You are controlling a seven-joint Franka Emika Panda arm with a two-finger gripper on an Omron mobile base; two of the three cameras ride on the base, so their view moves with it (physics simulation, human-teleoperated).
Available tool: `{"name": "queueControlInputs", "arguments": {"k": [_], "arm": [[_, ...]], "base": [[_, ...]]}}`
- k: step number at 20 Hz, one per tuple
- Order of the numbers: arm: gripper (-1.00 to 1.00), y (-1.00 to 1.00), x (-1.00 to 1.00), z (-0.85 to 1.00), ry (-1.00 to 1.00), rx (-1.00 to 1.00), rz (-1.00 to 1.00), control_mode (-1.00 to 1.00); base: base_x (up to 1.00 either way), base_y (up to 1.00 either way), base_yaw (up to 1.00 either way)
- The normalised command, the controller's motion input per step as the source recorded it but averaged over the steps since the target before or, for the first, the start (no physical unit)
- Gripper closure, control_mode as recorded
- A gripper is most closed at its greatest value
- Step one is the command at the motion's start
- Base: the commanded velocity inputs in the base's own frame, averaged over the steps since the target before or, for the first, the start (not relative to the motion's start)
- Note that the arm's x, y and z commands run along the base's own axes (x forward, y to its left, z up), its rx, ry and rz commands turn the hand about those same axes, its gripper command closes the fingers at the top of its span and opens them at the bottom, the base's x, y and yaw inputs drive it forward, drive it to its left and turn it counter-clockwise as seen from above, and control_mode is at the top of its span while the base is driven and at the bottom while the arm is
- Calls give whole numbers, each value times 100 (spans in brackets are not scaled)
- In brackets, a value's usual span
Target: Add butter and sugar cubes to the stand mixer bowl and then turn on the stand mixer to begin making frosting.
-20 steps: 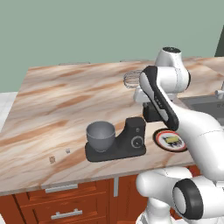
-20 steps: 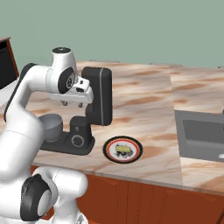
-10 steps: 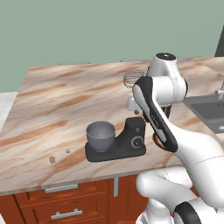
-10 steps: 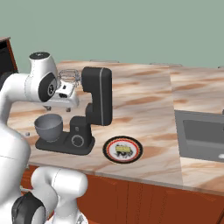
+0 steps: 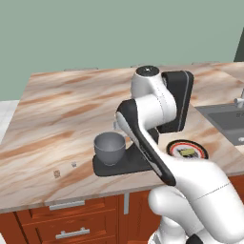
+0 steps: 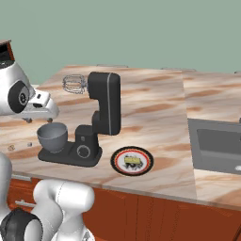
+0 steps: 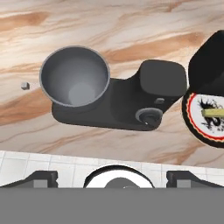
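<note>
The black stand mixer (image 6: 104, 110) stands near the counter's front edge with its head tilted up and its whisk (image 6: 74, 84) raised. The grey stand mixer bowl (image 7: 75, 76) sits empty on the mixer's base (image 5: 110, 147). The pale-yellow butter (image 6: 132, 160) lies on a red-rimmed dark plate (image 6: 117, 165) right of the mixer. Two tiny sugar cubes (image 5: 57, 174) (image 5: 74, 164) lie on the counter left of the bowl. My gripper (image 7: 112, 177) hangs open above the counter's front edge, looking down on the bowl and the dial (image 7: 148, 116). Nothing is between its fingertips (image 7: 41, 176).
A sink (image 6: 219, 150) is set into the counter at the right. Wooden drawers (image 5: 71, 224) run below the counter's front edge. The marble counter (image 5: 62, 109) stretches back behind and left of the mixer.
My arm has swung left from beside the mixer's head to a spot above and in front of the bowl. The jaws have spread wider.
</note>
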Motion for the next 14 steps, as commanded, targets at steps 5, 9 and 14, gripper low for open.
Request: {"name": "queueControlInputs", "arguments": {"k": [5, 9, 14], "arm": [[-100, 73, -12, 0, 0, -3, 0, -100], [-100, 69, -14, -2, 0, -1, 0, -100], [-100, 67, -10, -10, 0, 0, 0, -100]], "base": [[0, 0, 0], [0, 0, 0], [0, 0, 0]]}}
